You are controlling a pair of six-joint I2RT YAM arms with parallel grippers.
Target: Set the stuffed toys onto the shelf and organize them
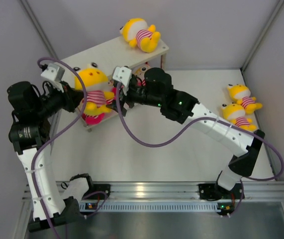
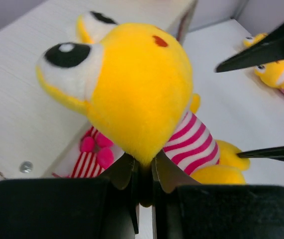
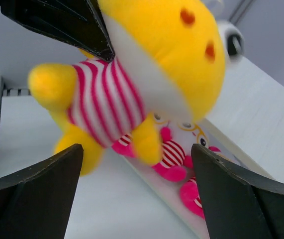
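Hanging at the shelf (image 1: 107, 52) edge, yellow toy (image 2: 142, 84) is clenched by left tool (image 2: 142, 169); right tool (image 3: 136, 148) released

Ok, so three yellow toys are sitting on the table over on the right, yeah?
No, just two are sitting on the table over on the right: a far yellow toy and a near yellow toy. The top external view shows it.

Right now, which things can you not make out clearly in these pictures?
- Top view: the shelf's top board and the held yellow toy hide its lower tier; pink toys there cannot be counted.
- Right wrist view: that toy is blurred, its head cut by the top edge.
- Left wrist view: the right edge cuts a table toy.
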